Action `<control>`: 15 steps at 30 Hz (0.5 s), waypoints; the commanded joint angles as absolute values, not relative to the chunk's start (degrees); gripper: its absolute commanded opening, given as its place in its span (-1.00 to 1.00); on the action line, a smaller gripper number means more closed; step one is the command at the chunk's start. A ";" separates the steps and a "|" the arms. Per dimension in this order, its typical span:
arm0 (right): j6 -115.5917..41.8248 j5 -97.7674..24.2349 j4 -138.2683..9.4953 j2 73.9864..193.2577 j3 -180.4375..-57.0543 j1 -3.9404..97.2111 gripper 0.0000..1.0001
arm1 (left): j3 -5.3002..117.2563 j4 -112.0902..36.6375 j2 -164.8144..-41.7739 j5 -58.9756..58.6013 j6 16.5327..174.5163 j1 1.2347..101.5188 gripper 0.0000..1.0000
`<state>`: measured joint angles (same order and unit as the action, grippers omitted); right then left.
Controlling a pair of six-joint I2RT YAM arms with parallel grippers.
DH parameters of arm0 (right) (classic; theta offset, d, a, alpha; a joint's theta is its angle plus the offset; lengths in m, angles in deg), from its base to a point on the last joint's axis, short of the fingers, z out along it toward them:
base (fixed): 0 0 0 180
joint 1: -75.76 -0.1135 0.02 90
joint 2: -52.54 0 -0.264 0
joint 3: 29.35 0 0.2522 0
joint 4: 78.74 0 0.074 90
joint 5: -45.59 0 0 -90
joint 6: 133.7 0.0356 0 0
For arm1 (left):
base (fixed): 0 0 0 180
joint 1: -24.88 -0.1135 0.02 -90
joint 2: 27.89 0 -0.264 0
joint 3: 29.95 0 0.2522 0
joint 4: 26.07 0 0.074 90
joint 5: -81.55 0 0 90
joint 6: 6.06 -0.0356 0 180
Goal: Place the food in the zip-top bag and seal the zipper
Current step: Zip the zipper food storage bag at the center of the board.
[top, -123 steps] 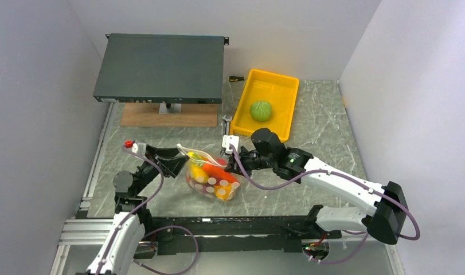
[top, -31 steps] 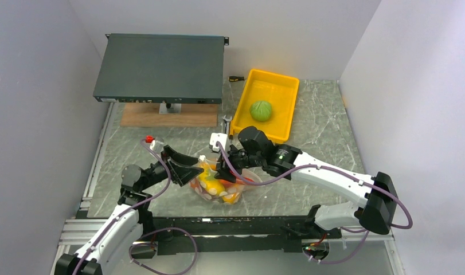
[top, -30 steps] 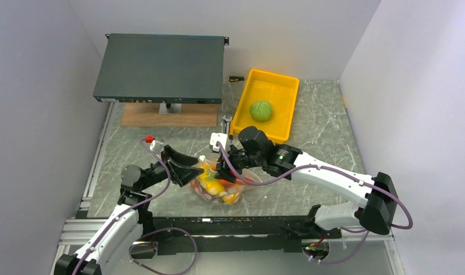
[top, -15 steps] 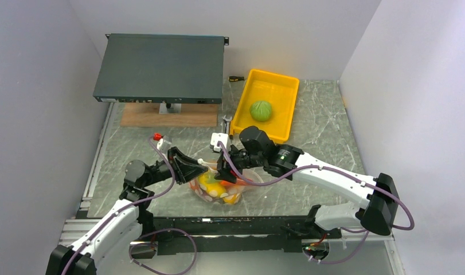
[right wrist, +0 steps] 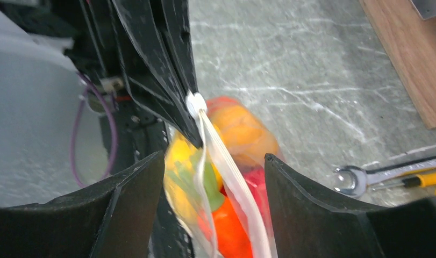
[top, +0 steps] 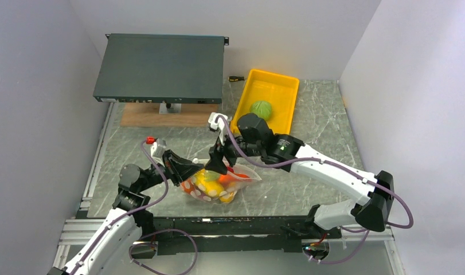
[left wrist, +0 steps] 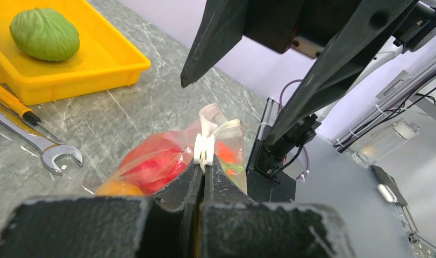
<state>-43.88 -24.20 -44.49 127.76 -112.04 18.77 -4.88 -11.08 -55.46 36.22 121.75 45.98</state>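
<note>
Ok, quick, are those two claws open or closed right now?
Left gripper: closed on the zipper.
Right gripper: open, holding nothing, straddling the zipper.

We see bright, even light in the top view, with soft shadows on the table. In the left wrist view the black fingers up close look fuzzy. The right wrist view is blurry mainly at the left, and the bag shines.
</note>
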 commanded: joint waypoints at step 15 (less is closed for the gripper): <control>-32.46 -8.72 -43.78 140.83 -127.30 21.33 -0.10 | -1.55 -10.16 -56.79 38.26 120.12 46.23 -0.98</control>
<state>-33.63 -14.47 -43.62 140.31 -124.47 19.62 -3.90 -11.89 -57.93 36.81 121.07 45.98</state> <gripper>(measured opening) 0.479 0.031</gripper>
